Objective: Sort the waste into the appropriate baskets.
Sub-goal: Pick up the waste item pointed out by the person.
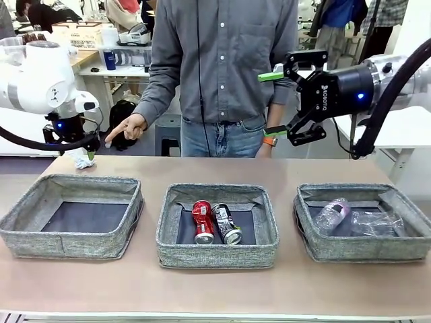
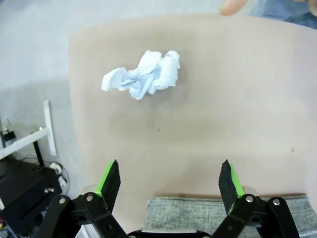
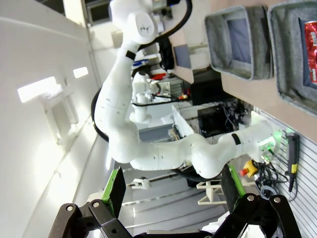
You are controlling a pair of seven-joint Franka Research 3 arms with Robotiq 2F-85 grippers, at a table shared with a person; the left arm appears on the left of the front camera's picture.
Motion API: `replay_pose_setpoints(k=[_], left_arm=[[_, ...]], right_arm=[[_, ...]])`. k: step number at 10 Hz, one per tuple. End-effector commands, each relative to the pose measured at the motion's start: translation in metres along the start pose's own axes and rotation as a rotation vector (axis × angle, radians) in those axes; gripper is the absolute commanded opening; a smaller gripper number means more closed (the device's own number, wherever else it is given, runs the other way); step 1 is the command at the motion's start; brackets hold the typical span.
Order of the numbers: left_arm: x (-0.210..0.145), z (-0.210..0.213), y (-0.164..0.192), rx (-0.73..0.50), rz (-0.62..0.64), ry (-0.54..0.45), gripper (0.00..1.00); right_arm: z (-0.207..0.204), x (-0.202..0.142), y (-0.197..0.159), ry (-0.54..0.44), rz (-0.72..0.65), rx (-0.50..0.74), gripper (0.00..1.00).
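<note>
Front view, and three grey baskets sit in a row on the worktop (image 1: 222, 289). The left basket (image 1: 71, 215) shows only its dark bottom. In the middle basket (image 1: 217, 225) the red can (image 1: 202, 221) and the black-and-silver can (image 1: 227, 223) lie side by side, touching. The right basket (image 1: 363, 222) holds two clear bottles: one with a pinkish label (image 1: 332, 215) leaning on the left wall, the other (image 1: 375, 223) lying flat beside it.

Beyond the left basket, near the worktop's far left corner, lies the paper wad (image 1: 81, 159), on bare surface and outside every basket. The left gripper (image 1: 87, 145) hangs right above it. The left wrist view shows the crumpled wad (image 2: 143, 75) ahead of the jaws, which stand wide apart with nothing between them, a strip of grey basket wall (image 2: 198, 213) at the bottom edge.

The person's hand (image 1: 126, 128) points a finger down toward the wad's corner.

High on the right, the right gripper (image 1: 274, 104) is turned sideways well above the worktop, jaws spread wide and gripping nothing. Its wrist view looks back at the left arm (image 3: 148, 124).
</note>
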State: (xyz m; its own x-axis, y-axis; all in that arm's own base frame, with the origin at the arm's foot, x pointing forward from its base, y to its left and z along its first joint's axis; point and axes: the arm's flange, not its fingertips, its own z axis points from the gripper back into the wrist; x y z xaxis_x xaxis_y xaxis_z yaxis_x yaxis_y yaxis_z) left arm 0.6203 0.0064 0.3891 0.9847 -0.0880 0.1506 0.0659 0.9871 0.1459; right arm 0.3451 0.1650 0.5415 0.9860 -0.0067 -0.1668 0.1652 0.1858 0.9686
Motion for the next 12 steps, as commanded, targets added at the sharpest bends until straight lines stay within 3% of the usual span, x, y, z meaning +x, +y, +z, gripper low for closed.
replay_pose_setpoints(k=[1,6,12], left_arm=[[-0.001,0.002,-0.007,-0.004,-0.022,-0.013,1.0],[0.005,-0.015,0.007,-0.047,0.026,0.014,1.0],[0.008,-0.027,0.014,-0.099,0.065,-0.055,1.0]], right_arm=[[0.001,0.0,0.002,0.008,-0.002,-0.006,1.0],[0.001,0.0,0.002,0.008,-0.002,-0.006,1.0],[0.001,0.0,0.002,0.008,-0.002,-0.006,1.0]])
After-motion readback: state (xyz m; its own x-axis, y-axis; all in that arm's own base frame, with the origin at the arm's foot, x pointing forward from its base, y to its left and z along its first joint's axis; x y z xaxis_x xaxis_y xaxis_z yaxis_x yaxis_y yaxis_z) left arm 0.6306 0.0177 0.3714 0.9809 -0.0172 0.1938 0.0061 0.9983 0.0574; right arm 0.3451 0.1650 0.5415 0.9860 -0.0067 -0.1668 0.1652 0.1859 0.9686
